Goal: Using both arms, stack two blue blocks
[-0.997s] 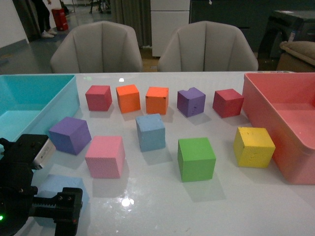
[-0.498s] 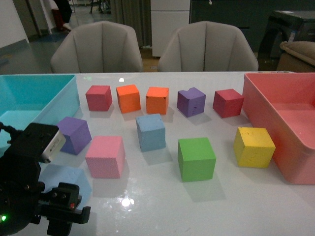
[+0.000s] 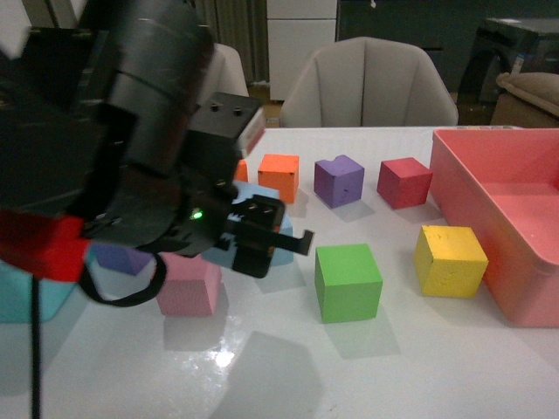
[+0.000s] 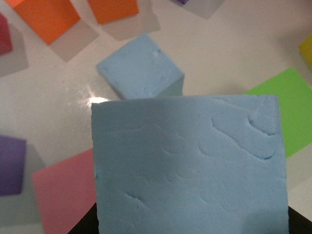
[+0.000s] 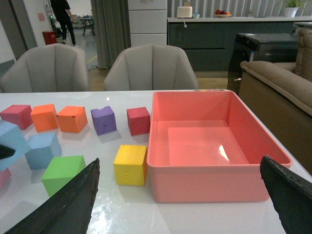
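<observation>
My left gripper (image 3: pixel 262 240) is shut on one pale blue block (image 4: pixel 187 165), which fills the lower half of the left wrist view. It holds the block in the air, close to the second blue block (image 4: pixel 141 70), which rests on the white table just beyond it. In the right wrist view the held block (image 5: pixel 9 141) is at the edge, beside the resting one (image 5: pixel 43 148). In the front view the left arm (image 3: pixel 131 131) hides most of both. My right gripper (image 5: pixel 178 204) is open and empty, near the table's right side, facing the salmon-pink bin (image 5: pixel 204 170).
Near the blue blocks are a green cube (image 3: pixel 348 281), a pink cube (image 3: pixel 188 284), a yellow cube (image 3: pixel 450 260), a notched purple cube (image 3: pixel 339 180), a red cube (image 3: pixel 404 182) and an orange cube (image 3: pixel 279 175). The pink bin's rim (image 3: pixel 454 175) lines the right.
My left arm has lifted the blue block from the front left corner. It has swung up and right over the middle blocks and now covers the left half of the front view.
</observation>
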Action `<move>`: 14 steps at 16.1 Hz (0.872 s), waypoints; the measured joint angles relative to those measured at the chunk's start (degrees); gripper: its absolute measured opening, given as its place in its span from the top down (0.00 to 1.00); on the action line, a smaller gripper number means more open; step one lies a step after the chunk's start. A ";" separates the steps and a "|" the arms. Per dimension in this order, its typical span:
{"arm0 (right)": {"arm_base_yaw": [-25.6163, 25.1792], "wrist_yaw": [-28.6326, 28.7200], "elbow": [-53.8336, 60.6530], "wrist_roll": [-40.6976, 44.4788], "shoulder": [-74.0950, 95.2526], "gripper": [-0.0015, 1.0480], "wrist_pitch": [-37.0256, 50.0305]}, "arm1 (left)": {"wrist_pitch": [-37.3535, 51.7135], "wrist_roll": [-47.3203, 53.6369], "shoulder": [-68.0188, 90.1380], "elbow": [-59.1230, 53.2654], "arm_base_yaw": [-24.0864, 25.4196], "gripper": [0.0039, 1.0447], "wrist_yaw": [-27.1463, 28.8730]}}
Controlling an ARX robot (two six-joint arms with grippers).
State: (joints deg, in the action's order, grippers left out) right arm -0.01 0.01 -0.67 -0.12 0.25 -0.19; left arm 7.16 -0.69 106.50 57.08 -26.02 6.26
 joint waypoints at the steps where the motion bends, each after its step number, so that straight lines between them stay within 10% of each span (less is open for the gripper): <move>1: 0.00 0.00 0.00 0.00 0.00 0.06 0.00 | -1.79 0.02 3.37 4.68 -0.92 0.52 0.02; 14: 0.00 0.00 0.00 0.00 0.00 0.06 0.00 | -14.38 -3.43 21.00 31.74 2.38 0.53 -0.55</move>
State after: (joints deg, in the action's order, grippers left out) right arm -0.01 0.01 -0.67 -0.12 0.25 -0.19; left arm -7.22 -4.12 127.50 88.82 -23.64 5.72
